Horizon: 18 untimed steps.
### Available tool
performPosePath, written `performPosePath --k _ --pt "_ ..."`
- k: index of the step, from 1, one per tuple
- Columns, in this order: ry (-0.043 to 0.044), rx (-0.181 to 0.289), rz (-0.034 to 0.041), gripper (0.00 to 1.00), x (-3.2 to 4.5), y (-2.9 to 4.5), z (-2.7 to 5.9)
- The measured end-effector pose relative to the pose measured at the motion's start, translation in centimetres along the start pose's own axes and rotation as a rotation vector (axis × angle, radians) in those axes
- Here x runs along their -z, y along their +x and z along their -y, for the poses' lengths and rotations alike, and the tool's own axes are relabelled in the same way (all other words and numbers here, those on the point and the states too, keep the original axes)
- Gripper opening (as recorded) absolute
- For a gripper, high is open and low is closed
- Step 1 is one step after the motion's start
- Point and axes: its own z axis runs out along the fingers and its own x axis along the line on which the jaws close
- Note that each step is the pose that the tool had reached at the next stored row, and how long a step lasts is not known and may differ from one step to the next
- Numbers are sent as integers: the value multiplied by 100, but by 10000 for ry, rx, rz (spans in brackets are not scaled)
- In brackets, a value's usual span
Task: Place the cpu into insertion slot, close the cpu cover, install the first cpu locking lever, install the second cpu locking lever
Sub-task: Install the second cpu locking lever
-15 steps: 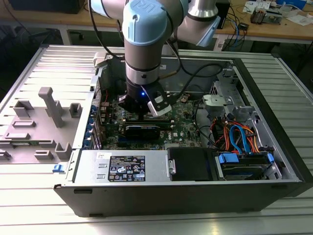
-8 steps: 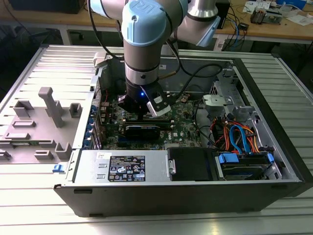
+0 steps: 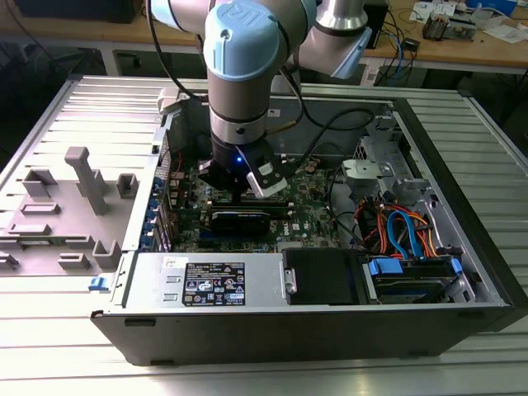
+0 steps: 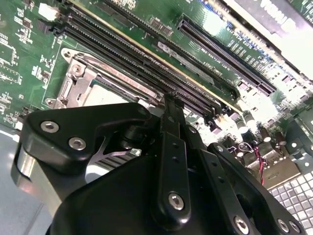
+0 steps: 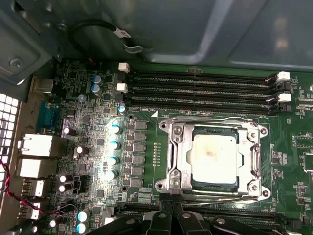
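Note:
In the first wrist view the cpu (image 5: 214, 154) lies flat in the insertion slot (image 5: 163, 185), its silvery top showing through the window of the cpu cover (image 5: 181, 147), which is folded down over it. One wire locking lever (image 5: 210, 120) lies along the side by the memory slots. The other lever (image 5: 215, 197) lies along the opposite side, right at my gripper (image 5: 172, 206). The black fingers stand close together with nothing between them. The second wrist view has the gripper (image 4: 171, 102) low over the board beside the insertion slot (image 4: 73, 81). In the exterior view the gripper (image 3: 247, 186) is down inside the computer case.
The green motherboard (image 3: 309, 210) sits in an open black case (image 3: 462, 247). Long black memory slots (image 5: 200, 90) run beside the socket. Capacitors (image 5: 113, 144) and rear ports (image 5: 34, 147) stand near it. Drive bays and coloured cables (image 3: 404, 235) fill the exterior view's right. A grey fixture (image 3: 82, 177) stands outside the case.

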Motion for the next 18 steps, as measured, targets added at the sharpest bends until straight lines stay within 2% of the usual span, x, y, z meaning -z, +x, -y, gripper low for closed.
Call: performPosePath --k 7,14,16,18 --pt "-33 0 2 11 -19 17 9" --pt "-268 5 17 11 -49 24 13" --pt "-309 4 20 11 -51 46 12" --pt "-353 4 23 11 -54 98 8"
